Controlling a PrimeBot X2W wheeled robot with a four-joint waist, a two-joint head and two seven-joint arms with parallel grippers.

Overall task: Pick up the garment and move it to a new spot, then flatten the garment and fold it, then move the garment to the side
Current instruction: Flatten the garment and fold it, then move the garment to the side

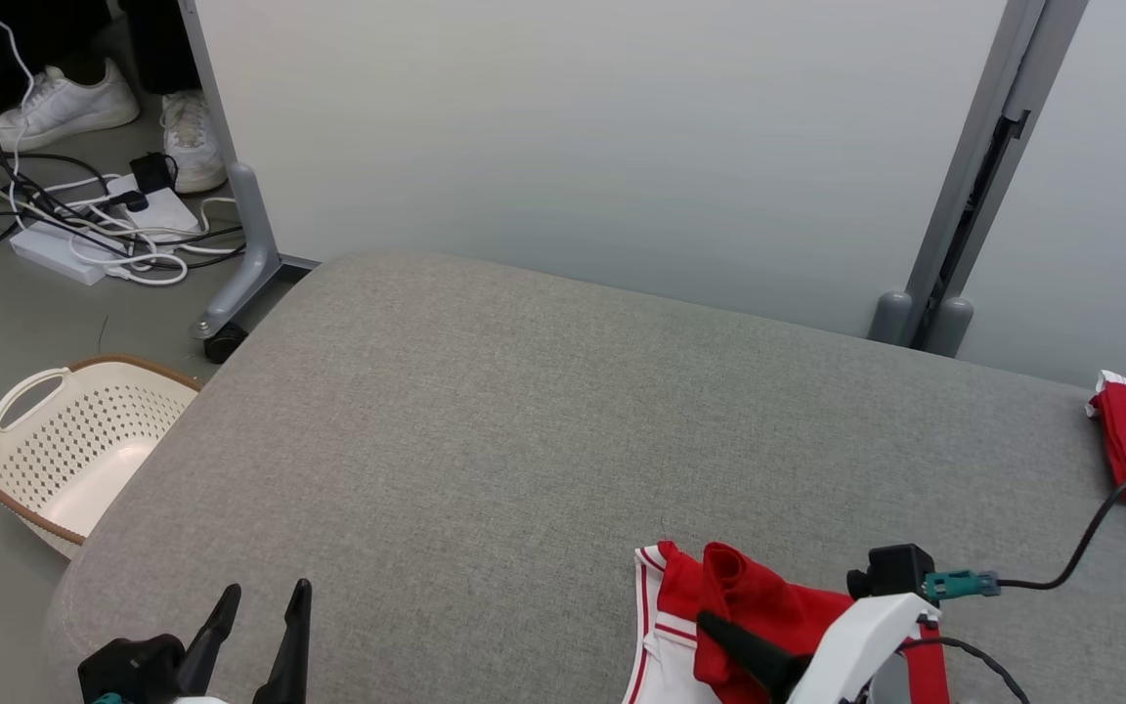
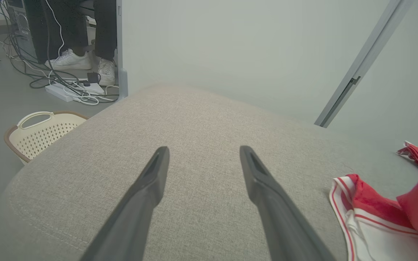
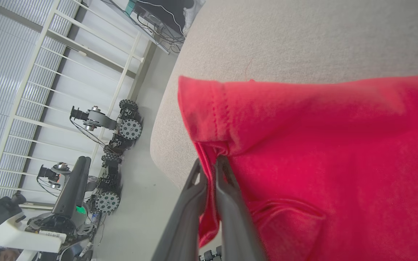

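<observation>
- The left gripper [image 1: 267, 587], well to the left of the red-and-white garment [image 1: 768, 601], has two long, matte dark grey fingers [image 2: 140, 203]. They are broad at the root and narrow to blunt tips.
- One of these fingers has a sunken slot on its inner face just below the tip.
- A black housing [image 1: 128, 665] sits at the finger roots, with a small teal part at its lower edge.
- The right gripper [image 3: 210, 159], at the garment's edge, has the same slim dark grey fingers.
- A smooth, rounded white wrist shell [image 1: 866, 626] is over the right part of the garment.
- A black boxy block [image 1: 893, 569] tops that shell.
- A teal plug [image 1: 959, 585] juts from the block's far side.
- A thin black cable [image 1: 1091, 528] arcs from the plug, away from the garment.
</observation>
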